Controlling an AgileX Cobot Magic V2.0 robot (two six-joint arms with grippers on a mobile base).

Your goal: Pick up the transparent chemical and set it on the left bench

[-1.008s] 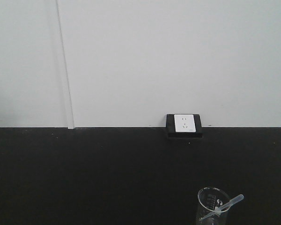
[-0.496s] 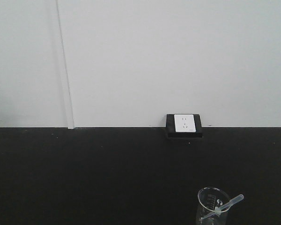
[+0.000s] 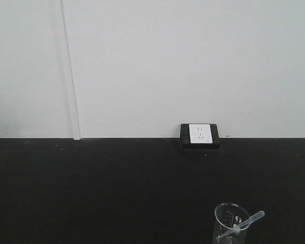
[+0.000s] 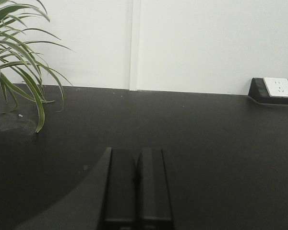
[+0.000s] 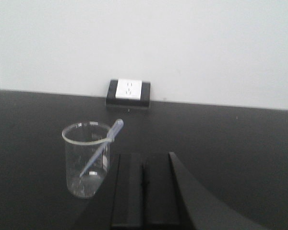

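The transparent chemical (image 5: 102, 149) is a thin translucent pipette leaning in a clear glass beaker (image 5: 85, 159), its bulb sticking out over the rim. The front view shows the same transparent chemical (image 3: 246, 222) in the beaker (image 3: 229, 223) at the bottom right. My right gripper (image 5: 143, 158) is shut and empty, just right of the beaker and a little nearer the camera. My left gripper (image 4: 136, 152) is shut and empty over bare black benchtop, far from the beaker. The left bench is in view.
A black benchtop (image 3: 117, 188) runs along a white wall. A wall socket (image 3: 200, 135) sits at the back, also seen as the wall socket (image 5: 129, 91) behind the beaker. A potted plant (image 4: 14, 62) stands at the far left of the left wrist view.
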